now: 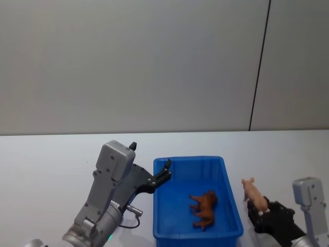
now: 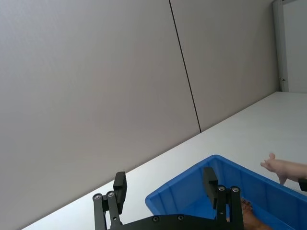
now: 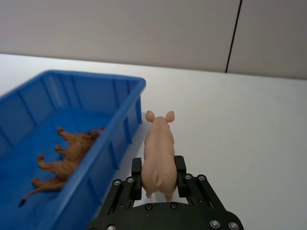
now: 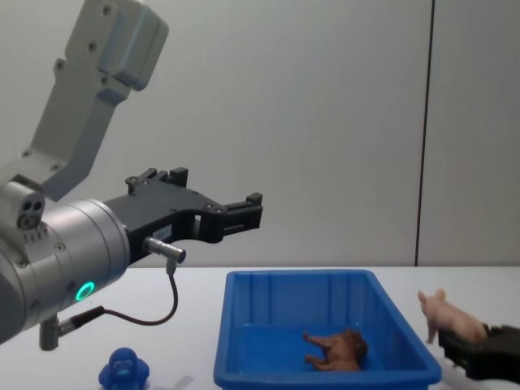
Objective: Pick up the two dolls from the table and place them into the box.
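Note:
The blue box (image 1: 190, 160) stands on the white table, and a brown four-legged doll (image 1: 204, 209) lies on its side on the box floor. A pink pig doll (image 1: 252, 191) is just right of the box's right wall, near rim height, with my right gripper (image 1: 260, 210) shut on its hindquarters. The right wrist view shows the pig (image 3: 159, 146) clamped between the pads of that gripper (image 3: 159, 173), beside the box (image 3: 96, 76) and the brown doll (image 3: 67, 155). My left gripper (image 1: 150, 155) hovers open over the box's left rim, holding nothing. A blue rounded doll (image 4: 123, 370) sits on the table at the near left.
The white table (image 1: 51, 154) runs back to a grey wall with a dark vertical seam (image 1: 259, 67). My left arm's large grey housing (image 4: 57, 252) and its cable hang above the blue rounded doll. Bare table lies left of and behind the box.

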Available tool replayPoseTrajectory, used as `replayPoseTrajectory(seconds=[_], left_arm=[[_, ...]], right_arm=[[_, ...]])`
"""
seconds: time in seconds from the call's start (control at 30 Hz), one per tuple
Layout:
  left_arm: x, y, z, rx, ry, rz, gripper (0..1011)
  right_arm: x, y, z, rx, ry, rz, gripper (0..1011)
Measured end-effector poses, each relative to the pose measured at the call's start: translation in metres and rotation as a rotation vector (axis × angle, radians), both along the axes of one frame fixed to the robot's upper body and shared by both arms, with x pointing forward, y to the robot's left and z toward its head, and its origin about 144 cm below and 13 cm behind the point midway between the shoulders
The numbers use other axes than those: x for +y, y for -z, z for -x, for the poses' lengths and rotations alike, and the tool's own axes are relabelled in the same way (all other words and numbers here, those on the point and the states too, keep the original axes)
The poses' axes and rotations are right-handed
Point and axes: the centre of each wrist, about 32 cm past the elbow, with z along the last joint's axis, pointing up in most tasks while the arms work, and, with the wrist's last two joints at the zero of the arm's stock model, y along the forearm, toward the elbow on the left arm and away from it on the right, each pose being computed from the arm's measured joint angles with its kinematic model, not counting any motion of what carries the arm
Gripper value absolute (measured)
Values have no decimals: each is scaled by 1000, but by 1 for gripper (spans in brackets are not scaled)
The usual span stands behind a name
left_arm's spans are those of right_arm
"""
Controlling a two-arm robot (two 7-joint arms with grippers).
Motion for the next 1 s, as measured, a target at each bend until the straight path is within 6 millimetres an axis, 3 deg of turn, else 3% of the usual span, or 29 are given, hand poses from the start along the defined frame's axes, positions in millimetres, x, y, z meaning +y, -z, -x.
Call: replayPoseTrajectory(seconds=[0.83,1.0], left_arm=[[0,0,0,0,0,0,1001],[0,0,0,0,0,0,1001]], right_arm=[[19,-35,-13,-158,-273,-105,380],[26,-36,-18,-149,-312,-112,467]])
